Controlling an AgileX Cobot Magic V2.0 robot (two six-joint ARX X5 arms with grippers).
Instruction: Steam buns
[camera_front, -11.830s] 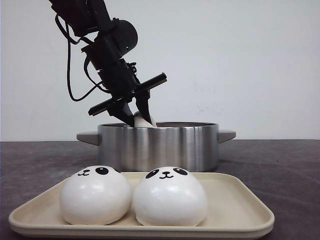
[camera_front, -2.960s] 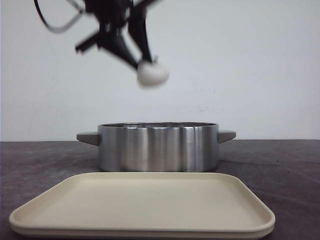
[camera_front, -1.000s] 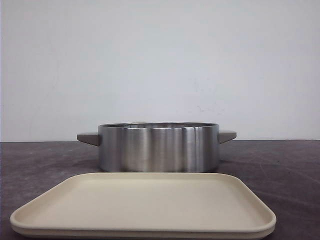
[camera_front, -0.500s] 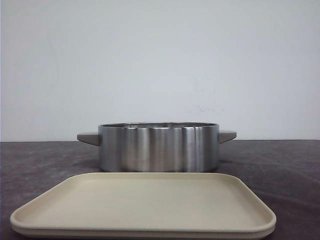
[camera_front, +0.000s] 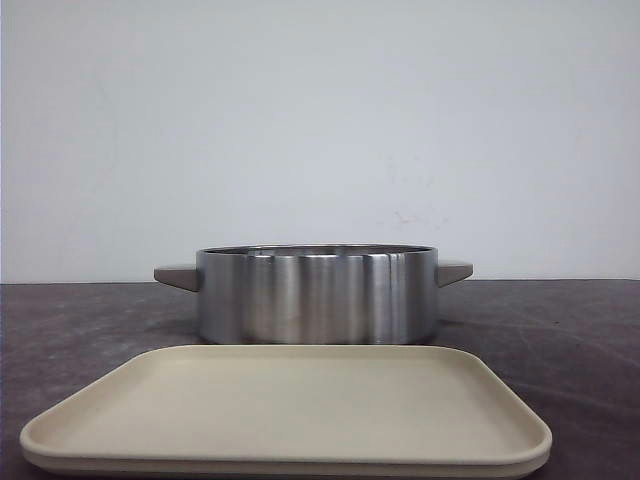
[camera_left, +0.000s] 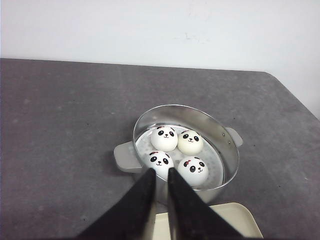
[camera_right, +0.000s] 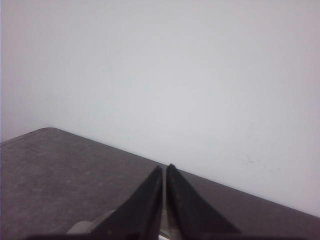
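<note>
Buns (camera_left: 176, 153), all four of them, sit inside the steel pot (camera_left: 227, 157) on its perforated steamer plate (camera_left: 215, 160), as your left wrist view shows: two on the far side, two on the near side, packed close together with their panda faces up. One of the far pair looks slightly creamier than the rest. Your left gripper (camera_left: 160, 174) hangs above the pot's near rim with its black fingers (camera_left: 145, 192) nearly together, only a thin slit between them and nothing held. A corner of the beige tray (camera_left: 240, 220) shows just beside the pot.

From the front, you see the pot (camera_front: 316, 295) standing on the dark table (camera_front: 560, 330) with the tray (camera_front: 290, 440) in front of it; no bun shows over the rim there, and neither arm appears.

In the right wrist view, your right gripper (camera_right: 164, 172) points toward the white wall (camera_right: 200, 75) over the table's far edge, fingers almost touching, gripping nothing.
</note>
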